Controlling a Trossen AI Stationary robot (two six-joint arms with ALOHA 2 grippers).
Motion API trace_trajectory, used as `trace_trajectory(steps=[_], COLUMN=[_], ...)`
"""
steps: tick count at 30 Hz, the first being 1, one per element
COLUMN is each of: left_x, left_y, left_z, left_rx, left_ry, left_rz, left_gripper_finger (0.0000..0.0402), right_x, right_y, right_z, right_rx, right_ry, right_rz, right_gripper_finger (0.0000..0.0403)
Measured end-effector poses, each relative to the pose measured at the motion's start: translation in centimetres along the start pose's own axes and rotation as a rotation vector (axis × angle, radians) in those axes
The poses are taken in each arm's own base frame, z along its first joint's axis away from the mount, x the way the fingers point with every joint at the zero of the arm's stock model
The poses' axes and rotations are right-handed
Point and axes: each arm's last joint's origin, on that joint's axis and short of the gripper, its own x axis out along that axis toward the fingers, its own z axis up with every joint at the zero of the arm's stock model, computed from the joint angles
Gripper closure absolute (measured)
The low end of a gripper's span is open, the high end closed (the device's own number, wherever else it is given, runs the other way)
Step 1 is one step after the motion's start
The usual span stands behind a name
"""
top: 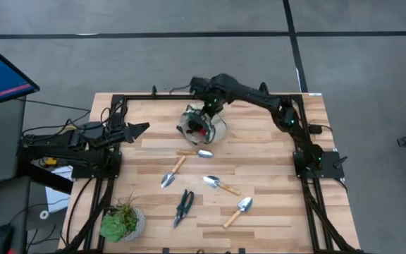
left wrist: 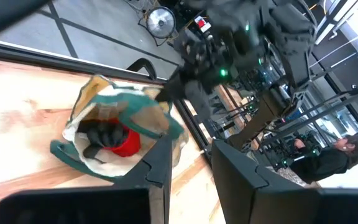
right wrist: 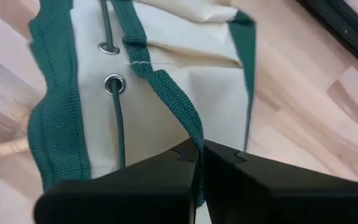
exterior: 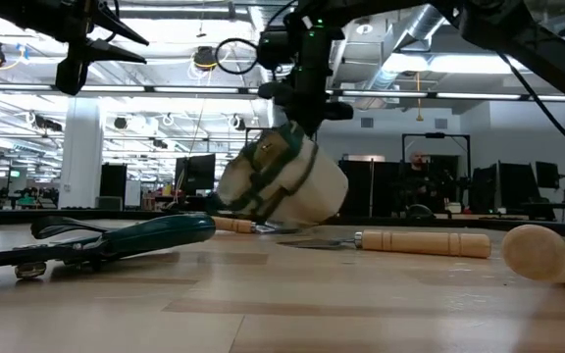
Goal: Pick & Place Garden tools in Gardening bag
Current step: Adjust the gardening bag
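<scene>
The gardening bag (top: 201, 125), cream with dark green trim, stands tilted at the far middle of the table, its mouth turned toward my left arm. A red-and-black item (left wrist: 118, 140) lies inside it. My right gripper (top: 208, 108) is above the bag and shut on its green strap. My left gripper (top: 138, 130) hovers open and empty to the bag's left. Several wooden-handled trowels (top: 195, 152) (top: 172, 172) (top: 220, 185) and the dark-handled shears (top: 183, 207) lie flat on the table nearer the front. My right gripper pinches the bag's green webbing strap (right wrist: 188, 127) between its two fingers, from above, pointing down. The strap runs up the cream side wall into the shut fingertips (right wrist: 219, 163). The bag (exterior: 282, 178) hangs tilted below the gripper, its lower part at the table top.
A round pot with a green plant (top: 122, 222) stands at the near left corner. A fourth trowel (top: 238, 210) lies near the front. A dark frame rail (top: 210, 97) runs along the table's far edge, just behind the bag. A person (exterior: 417, 167) stands in the room beyond.
</scene>
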Motion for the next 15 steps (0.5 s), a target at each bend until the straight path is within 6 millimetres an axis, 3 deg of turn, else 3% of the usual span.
trace_trajectory(steps=[7,15], left_x=[0.0,0.0], left_y=[0.0,0.0], left_z=[0.0,-0.1], left_rx=[0.0,0.001], left_ry=[0.0,0.02], left_rz=[0.0,-0.013], left_gripper_finger=[0.0329,0.0329], right_x=[-0.5,-0.6], right_y=[-4.0,-5.7], right_z=[1.7,3.3], right_rx=[0.068,0.114], right_ry=[0.024,0.006], right_rz=[0.087,0.284], right_gripper_finger=[0.0402,0.0403])
